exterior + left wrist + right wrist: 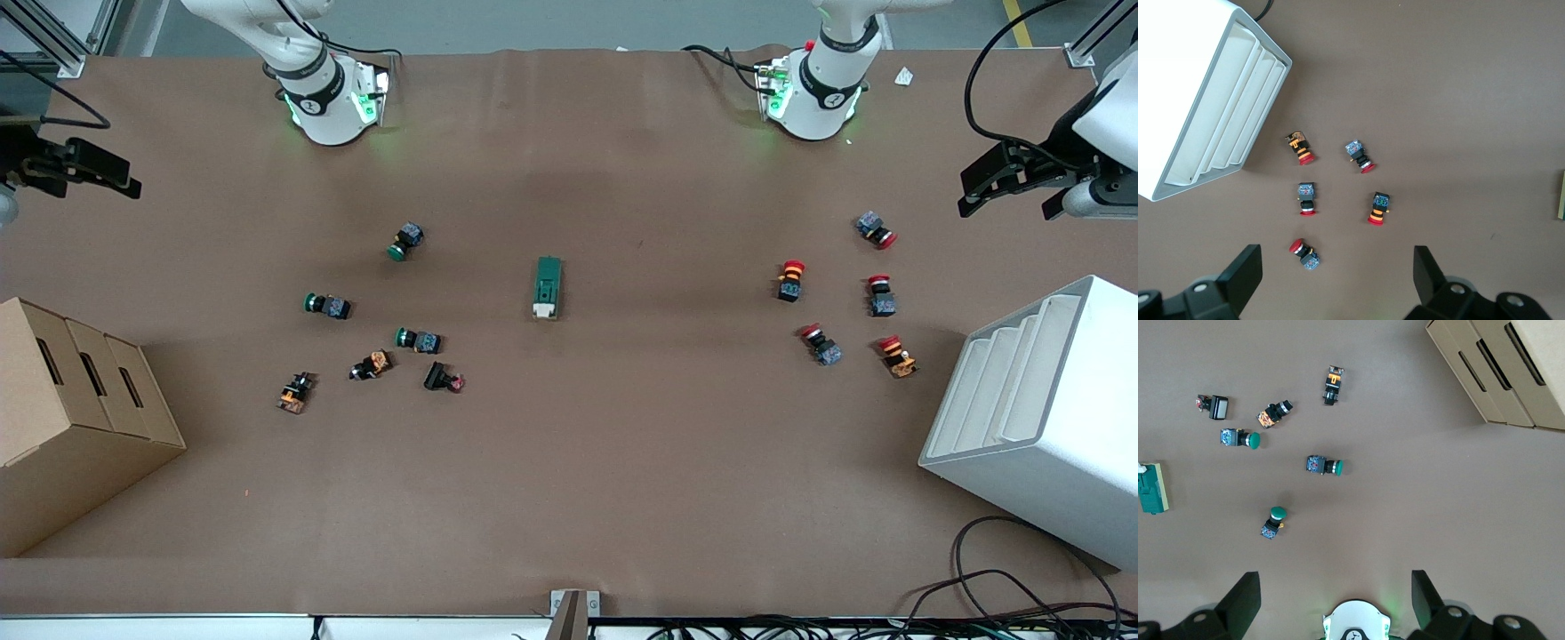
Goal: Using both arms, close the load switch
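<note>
The load switch (548, 286), a dark-green block with a cream-white lever end, lies in the middle of the table. It shows at the edge of the right wrist view (1153, 488), and a sliver of it shows in the left wrist view (1561, 195). My left gripper (1009, 180) is open and empty, up in the air over the left arm's end of the table, above a red-capped push-button (1305, 253). My right gripper (84, 169) is open and empty, up over the right arm's end of the table. Both are far from the switch.
Several green-capped and black push-buttons (416, 339) lie toward the right arm's end, and several red-capped ones (821, 343) toward the left arm's end. A white stepped rack (1040, 418) stands at the left arm's end. A beige drawer cabinet stands at the right arm's end.
</note>
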